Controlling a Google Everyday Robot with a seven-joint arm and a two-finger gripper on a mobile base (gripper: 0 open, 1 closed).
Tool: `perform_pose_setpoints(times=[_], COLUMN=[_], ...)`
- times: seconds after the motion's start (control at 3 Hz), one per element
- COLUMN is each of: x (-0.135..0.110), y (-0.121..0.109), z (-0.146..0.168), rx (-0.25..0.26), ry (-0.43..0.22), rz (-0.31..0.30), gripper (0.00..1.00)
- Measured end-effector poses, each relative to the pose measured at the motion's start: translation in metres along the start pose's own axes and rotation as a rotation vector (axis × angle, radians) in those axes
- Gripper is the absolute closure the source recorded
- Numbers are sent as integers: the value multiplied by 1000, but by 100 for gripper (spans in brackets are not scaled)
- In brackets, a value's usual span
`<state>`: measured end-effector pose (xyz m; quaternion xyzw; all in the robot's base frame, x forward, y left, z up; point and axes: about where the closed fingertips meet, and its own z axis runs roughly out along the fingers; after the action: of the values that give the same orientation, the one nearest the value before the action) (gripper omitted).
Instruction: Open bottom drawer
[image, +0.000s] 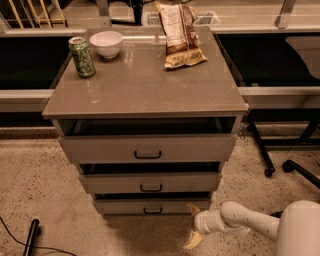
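Note:
The bottom drawer (150, 206) is the lowest of three grey-brown drawer fronts, shallow, with a small black bar handle (152, 211). It stands pulled out slightly, with a dark gap above it. My gripper (192, 225) is low at the right, just right of the bottom drawer's right end. Its two tan fingers (192, 209) are spread apart, one up by the drawer's corner, one down near the floor. It holds nothing. The white arm (250, 222) reaches in from the lower right.
The middle drawer (150, 182) and top drawer (147, 148) are also slightly out. On the cabinet top (145, 85) stand a green can (81, 56), a white bowl (106, 43) and a snack bag (179, 34). Chair wheels (287, 166) at right; a black rod (30, 237) lies lower left.

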<state>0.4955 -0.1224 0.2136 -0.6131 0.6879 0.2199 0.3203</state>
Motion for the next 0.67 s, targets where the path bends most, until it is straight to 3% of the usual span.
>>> perform_pose_setpoints(times=[0.67], x=[17], y=[-34], z=[-3], rx=[-16], ry=[29], rz=[-57], gripper=[0])
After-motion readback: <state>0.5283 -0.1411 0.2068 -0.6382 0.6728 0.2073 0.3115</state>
